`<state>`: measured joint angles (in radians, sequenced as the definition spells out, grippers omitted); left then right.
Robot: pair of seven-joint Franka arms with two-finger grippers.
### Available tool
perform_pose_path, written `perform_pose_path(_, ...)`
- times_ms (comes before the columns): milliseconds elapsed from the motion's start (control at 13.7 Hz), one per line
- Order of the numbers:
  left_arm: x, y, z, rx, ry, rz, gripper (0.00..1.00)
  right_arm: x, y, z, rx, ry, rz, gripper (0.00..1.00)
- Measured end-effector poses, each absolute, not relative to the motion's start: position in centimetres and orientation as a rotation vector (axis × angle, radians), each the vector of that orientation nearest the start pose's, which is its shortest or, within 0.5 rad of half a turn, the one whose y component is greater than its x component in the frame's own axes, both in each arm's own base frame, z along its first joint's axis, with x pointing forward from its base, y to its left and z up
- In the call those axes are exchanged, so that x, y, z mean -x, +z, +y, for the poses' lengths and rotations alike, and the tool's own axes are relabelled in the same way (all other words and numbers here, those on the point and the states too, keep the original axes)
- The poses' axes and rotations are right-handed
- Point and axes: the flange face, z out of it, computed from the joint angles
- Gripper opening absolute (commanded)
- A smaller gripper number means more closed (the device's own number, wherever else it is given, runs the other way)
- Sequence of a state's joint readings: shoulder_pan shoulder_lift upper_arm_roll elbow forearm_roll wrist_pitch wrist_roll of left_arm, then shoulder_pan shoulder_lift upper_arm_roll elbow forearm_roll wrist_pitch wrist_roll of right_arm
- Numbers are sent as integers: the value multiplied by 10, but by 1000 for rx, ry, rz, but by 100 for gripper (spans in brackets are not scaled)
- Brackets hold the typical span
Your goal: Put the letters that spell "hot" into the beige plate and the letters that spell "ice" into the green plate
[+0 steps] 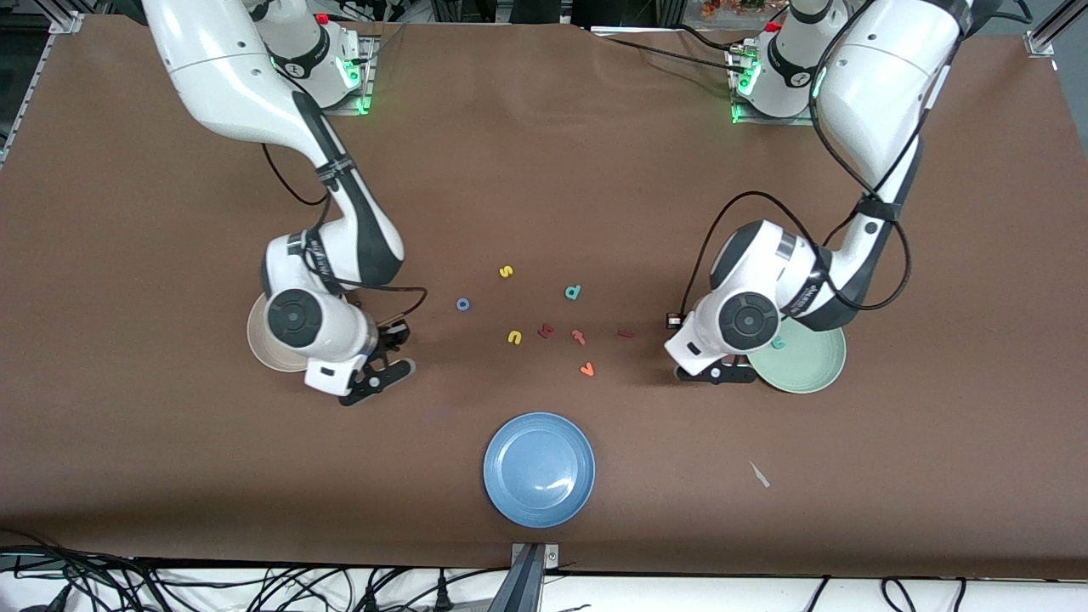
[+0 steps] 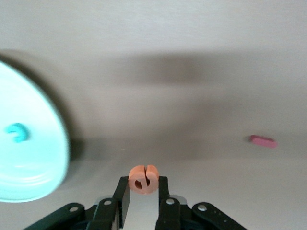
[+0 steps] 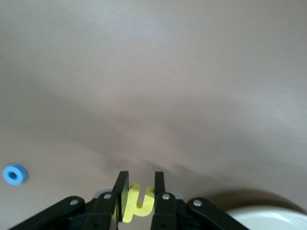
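**Two hands loaded, each just beside its plate**

We see the left hand (image 2: 142, 194) clamped on the orange "e" (image 2: 143, 179), just beside the green plate (image 2: 45, 158), where the teal "c" (image 2: 17, 132) already lies. The right hand (image 3: 138, 191) is clamped on the yellow "h" (image 3: 137, 202), with the beige plate (image 3: 268, 216) close by, mostly cut off. The blue "o" (image 1: 463, 303) waits on the desk (image 1: 544, 170).

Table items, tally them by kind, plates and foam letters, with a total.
Plates: 3, the beige plate, the green plate, the blue plate.
Foam letters: 11, with 8 loose on the table, the teal "c" in the green plate, the orange "e" in the left gripper, the yellow "h" in the right gripper.
Total: 14.
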<state>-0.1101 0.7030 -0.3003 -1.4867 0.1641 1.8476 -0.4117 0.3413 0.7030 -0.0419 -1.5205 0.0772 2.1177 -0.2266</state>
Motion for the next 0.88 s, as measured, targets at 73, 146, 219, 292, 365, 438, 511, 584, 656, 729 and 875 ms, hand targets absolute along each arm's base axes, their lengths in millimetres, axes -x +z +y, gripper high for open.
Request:
perform_pose_path(73, -642, 253, -211, 3029, 486, 58, 4, -665, 244, 200, 3017, 165, -761, 25)
perform_pose_path(146, -645, 253, -192, 3026, 512, 56, 4, -664, 248, 189, 3020, 168, -779, 25)
perform_pose_path(219, -647, 252, -175, 3022, 543, 53, 4, -661, 250, 177, 3020, 170, -805, 25)
perform_pose_path(292, -648, 250, -160, 3019, 571, 55, 4, -657, 252, 165, 3019, 161, -832, 25)
perform_pose_path(365, -648, 247, -146, 3017, 596, 66, 4, -651, 251, 153, 3020, 146, -853, 25)
perform_pose_path(438, -649, 245, -133, 3018, 619, 85, 4, -644, 250, 140, 3019, 131, -878, 25)
perform_pose_path(511, -650, 244, -118, 3022, 635, 97, 4, -637, 248, 127, 3019, 110, -907, 25)
perform_pose_path(584, -651, 241, -103, 3025, 649, 98, 4, -630, 245, 113, 3018, 81, -942, 25)
perform_pose_path(656, -651, 237, -88, 3018, 660, 99, 4, -624, 241, 100, 3019, 45, -971, 31)
perform_pose_path(729, -649, 231, -75, 2997, 672, 105, 4, -617, 235, 90, 3023, 5, -992, 72)
perform_pose_path(875, -638, 208, -60, 2941, 722, 136, 4, -606, 224, 83, 3026, -36, -957, 100)
